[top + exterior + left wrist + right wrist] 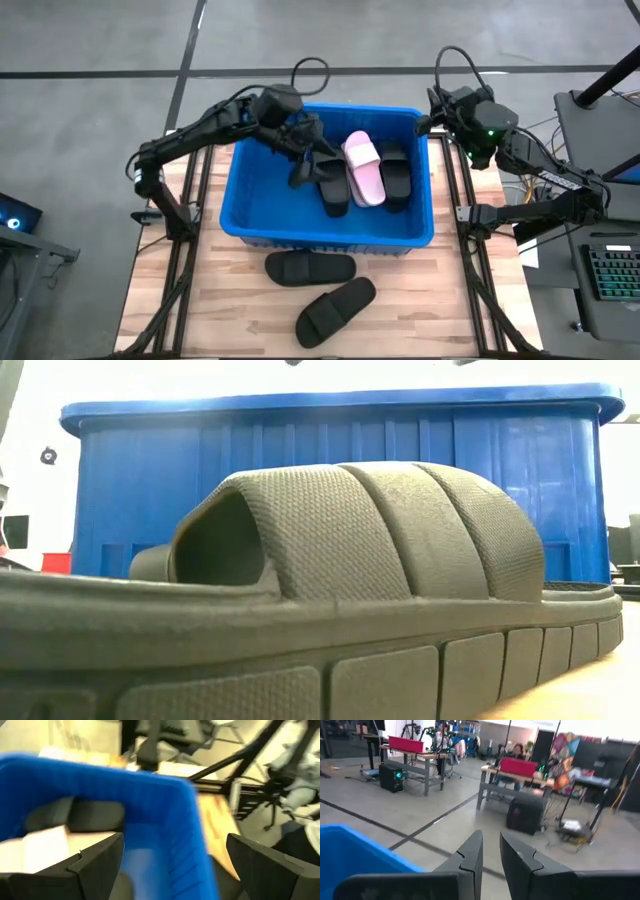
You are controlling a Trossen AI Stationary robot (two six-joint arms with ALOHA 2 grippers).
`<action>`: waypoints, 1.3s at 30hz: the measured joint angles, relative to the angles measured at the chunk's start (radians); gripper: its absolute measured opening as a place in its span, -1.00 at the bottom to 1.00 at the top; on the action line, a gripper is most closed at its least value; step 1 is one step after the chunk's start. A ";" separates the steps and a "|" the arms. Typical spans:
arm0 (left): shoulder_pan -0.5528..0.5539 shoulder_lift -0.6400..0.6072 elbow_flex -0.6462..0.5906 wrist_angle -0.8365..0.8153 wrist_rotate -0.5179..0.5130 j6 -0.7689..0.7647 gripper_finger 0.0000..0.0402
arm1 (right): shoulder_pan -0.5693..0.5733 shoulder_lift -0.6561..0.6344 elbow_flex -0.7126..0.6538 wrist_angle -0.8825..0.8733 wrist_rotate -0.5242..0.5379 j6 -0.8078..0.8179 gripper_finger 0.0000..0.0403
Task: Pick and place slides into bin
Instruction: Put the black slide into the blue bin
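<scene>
The blue bin (240, 205) stands mid-table. Inside it, toward its right end, lie a black slide (335, 188), a pink slide (364, 168) and another black slide (394, 170) side by side on the floor. Two more black slides (309, 268) (335, 310) lie on the table in front of the bin; one fills the low view (350, 560). My left gripper (308, 160) (175, 870) hovers open and empty over the bin's inside. My right gripper (430, 122) (491, 845) waits beside the bin's far right corner, fingers almost together, holding nothing.
The wooden table top (230, 300) has bare room at the near left and near right. A keyboard (612, 272) and cables lie off the table's right side. The bin's wall (165, 815) rises right before my left gripper.
</scene>
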 joint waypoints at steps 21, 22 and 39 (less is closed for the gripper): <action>-0.433 -0.170 -0.003 0.255 -0.199 0.506 0.68 | 0.000 0.000 -0.001 -0.238 -0.488 0.492 -0.72; -0.447 -0.167 -0.003 0.257 -0.224 0.513 0.68 | 0.001 0.000 -0.001 -0.238 -0.488 0.498 -0.72; -0.515 -0.148 -0.042 0.253 -0.331 0.363 0.68 | 0.001 0.001 -0.001 -0.245 -0.489 0.523 -0.72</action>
